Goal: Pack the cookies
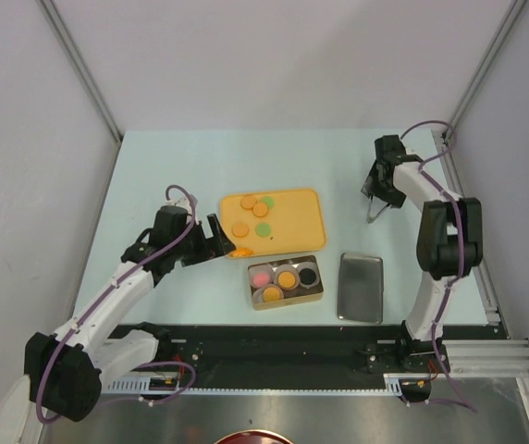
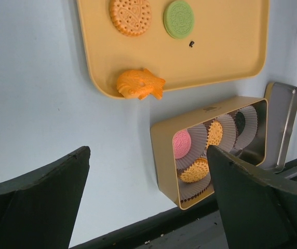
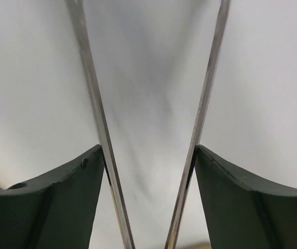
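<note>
Left jaws wide and empty, near an orange cookie on the rim of the tray, right jaws opening around tongs over the far-right desk, well apart from the tin.

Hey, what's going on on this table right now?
Two robot arms are packing cookies from a yellow tray into a small tin. The tin already has a pink, a black and two orange ones in paper cups. The left claw is open and empty, near the tray's corner where a fish-shaped orange cookie lies. The right claw is opening around metal tongs off to the tray's right. The tin's lid lies beside it.
</note>
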Motion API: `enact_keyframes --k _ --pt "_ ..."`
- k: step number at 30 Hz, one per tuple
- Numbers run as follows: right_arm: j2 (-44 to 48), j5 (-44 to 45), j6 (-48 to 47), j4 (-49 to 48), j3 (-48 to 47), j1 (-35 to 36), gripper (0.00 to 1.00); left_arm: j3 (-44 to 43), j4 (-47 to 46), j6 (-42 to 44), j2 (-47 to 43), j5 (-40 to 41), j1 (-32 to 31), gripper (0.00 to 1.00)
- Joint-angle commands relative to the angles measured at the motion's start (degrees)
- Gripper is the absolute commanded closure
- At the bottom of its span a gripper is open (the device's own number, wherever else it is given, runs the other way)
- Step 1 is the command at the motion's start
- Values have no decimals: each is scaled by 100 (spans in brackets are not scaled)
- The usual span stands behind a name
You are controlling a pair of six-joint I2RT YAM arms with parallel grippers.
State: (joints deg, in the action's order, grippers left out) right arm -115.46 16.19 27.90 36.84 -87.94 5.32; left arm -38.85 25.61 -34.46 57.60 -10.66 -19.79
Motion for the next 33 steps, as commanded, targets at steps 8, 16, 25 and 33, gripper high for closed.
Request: enact_keyframes --k 8,16,25,33 --pt "2775 570 559 -722 2123 673 22 114 -249 -61 -100 -111 19 0" --pt "2326 271 480 -802 2097 531 27 132 -126 -43 -267 20 19 0" --pt "3626 245 856 -257 3352 751 38 97 -214 -61 -180 -50 19 2" --pt "3987 210 928 367 3661 1041 42 114 -267 -70 -82 -235 10 4"
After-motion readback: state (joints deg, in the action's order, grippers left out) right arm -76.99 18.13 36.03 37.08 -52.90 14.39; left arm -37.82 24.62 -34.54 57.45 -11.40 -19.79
